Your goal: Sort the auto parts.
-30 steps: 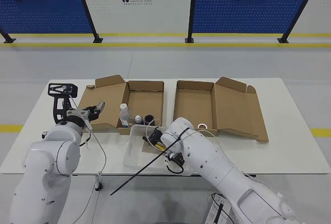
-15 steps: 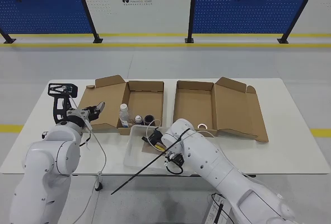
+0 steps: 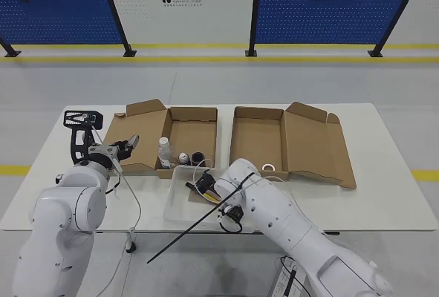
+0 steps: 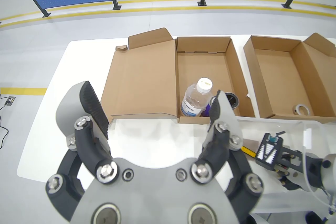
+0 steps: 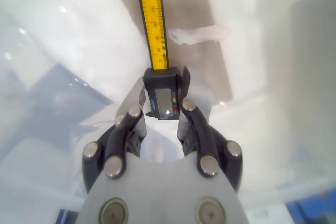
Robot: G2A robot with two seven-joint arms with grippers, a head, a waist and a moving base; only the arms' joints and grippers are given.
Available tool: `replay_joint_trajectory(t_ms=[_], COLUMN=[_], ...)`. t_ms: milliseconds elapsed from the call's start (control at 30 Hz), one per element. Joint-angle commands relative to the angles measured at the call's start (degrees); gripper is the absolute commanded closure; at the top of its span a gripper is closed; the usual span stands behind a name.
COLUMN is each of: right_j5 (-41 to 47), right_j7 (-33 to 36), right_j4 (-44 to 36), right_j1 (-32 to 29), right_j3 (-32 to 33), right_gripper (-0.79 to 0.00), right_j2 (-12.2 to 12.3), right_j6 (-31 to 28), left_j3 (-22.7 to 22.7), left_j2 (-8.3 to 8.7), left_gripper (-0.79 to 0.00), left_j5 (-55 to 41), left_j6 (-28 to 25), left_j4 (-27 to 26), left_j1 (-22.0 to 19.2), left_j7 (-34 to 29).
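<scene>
Got my right pincer (image 5: 162,101) clamped on the chunky head of the digital caliper (image 5: 152,12) inside the clear bin (image 3: 177,202), probably so the long scale won't swing, with my left pincer (image 4: 154,92) hanging wide open well left of that bin, out of the way.

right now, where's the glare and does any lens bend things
Right wrist view: bright glare spots dot the walls of the clear bin around the caliper. Left wrist view: the wide lens bows the yellow floor line beyond the table. Top view: even light, no glare on the table.
</scene>
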Motion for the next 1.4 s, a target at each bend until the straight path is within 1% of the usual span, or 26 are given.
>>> replay_joint_trajectory(t_ms=[0, 400, 633, 867, 1133, 1367], right_j5=[0.1, -0.2, -0.7, -0.4, 0.7, 3.9], right_j7=[0.0, 0.5, 1.6, 1.1, 0.4, -2.4], right_j4=[-1.0, -8.3, -15.1, -22.0, -27.0, -31.0], right_j1=[-0.4, -3.2, -5.6, -8.0, -10.2, -12.6], right_j3=[0.2, 2.4, 5.0, 8.7, 13.0, 16.7], right_gripper=[0.0, 0.0, 0.0, 0.0, 0.0, 0.0], right_j2=[0.1, 1.4, 2.6, 4.0, 5.3, 6.3], right_j6=[0.1, 0.4, 0.4, -0.3, -0.8, -1.8], left_j3=[0.0, 0.0, 0.0, 0.0, 0.0, 0.0], left_j2=[0.0, 0.0, 0.0, 0.0, 0.0, 0.0], left_gripper=[-0.785, -0.785, -0.785, -0.785, -0.785, -0.785], left_j5=[0.0, 0.0, 0.0, 0.0, 0.0, 0.0], left_j6=[0.0, 0.0, 0.0, 0.0, 0.0, 0.0], left_j4=[0.0, 0.0, 0.0, 0.0, 0.0, 0.0], left_j1=[0.0, 0.0, 0.0, 0.0, 0.0, 0.0], left_j7=[0.0, 0.0, 0.0, 0.0, 0.0, 0.0])
